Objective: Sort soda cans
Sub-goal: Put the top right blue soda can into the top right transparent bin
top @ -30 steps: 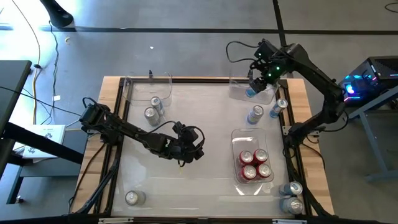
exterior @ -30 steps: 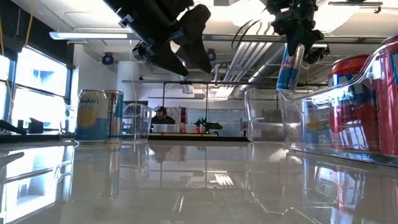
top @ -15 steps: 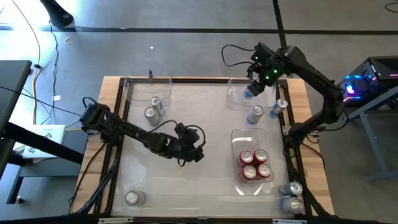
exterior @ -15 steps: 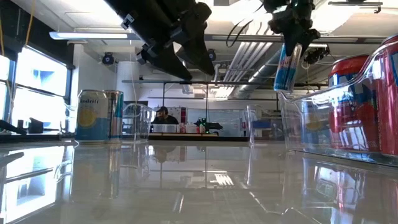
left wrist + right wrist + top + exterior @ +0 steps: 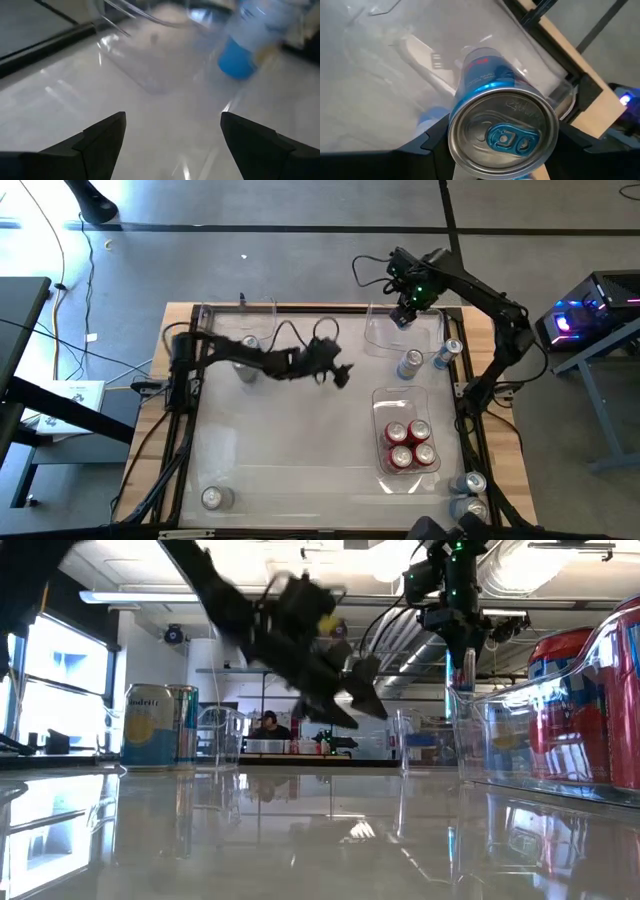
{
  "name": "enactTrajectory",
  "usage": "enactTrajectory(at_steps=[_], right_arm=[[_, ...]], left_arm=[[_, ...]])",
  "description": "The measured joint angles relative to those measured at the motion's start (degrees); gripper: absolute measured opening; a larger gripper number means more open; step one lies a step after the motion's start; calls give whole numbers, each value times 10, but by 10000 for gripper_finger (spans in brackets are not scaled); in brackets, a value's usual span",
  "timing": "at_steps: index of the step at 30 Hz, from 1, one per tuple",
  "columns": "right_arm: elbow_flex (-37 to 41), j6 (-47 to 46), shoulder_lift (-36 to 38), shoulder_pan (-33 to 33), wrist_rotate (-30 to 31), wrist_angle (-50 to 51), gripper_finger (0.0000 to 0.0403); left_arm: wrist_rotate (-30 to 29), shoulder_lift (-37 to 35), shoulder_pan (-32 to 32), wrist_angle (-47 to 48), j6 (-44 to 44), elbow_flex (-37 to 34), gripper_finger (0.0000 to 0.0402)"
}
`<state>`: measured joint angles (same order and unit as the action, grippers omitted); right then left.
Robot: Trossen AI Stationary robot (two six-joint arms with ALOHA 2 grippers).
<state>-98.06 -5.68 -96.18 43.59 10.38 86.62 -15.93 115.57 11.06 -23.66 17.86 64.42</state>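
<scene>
My right gripper (image 5: 404, 311) is shut on a blue soda can (image 5: 485, 70) above the clear bin (image 5: 380, 335) at the table's far right. My left gripper (image 5: 342, 373) hangs open over the middle of the table, touching nothing; its wrist view looks at a blue can (image 5: 245, 45) beyond its fingers. Two blue cans (image 5: 410, 363) stand on the table between the far right bin and the bin of red cans (image 5: 408, 445). Two silver-grey cans (image 5: 246, 355) stand by the far left bin (image 5: 238, 323). My right gripper pinches the blue can between its two fingers, one on each side of the body just below the silver top (image 5: 456, 117). The fingers come from above, pointing down. The can hangs nearly upright, top up, clear of the bin's floor (image 5: 462, 668).
One silver can (image 5: 213, 497) stands at the near left corner and two more (image 5: 471, 495) at the near right corner, outside the bin of red cans. Wooden edges and a dark frame border the tabletop. Open tabletop lies between the left bin and the right ones.
My left gripper has swept quickly from the table's middle toward the far edge and somewhat right, sinking a little and staying open. My right gripper has carried the blue can slightly toward the far left and lower over the far right bin; the can has come more upright.
</scene>
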Motion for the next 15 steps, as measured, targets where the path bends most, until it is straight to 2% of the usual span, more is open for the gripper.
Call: enactTrajectory(at_steps=[4,6,8,15], right_arm=[[0,7,1,11,5,-1,213],[0,8,1,17,6,1,213],[0,8,1,21,7,6,213],[0,3,1,27,6,-12,214]], left_arm=[[62,64,40,-111,-4,25,300],[66,89,49,-108,0,55,291],[30,97,40,-80,3,76,283],[67,127,16,-70,-37,150,269]])
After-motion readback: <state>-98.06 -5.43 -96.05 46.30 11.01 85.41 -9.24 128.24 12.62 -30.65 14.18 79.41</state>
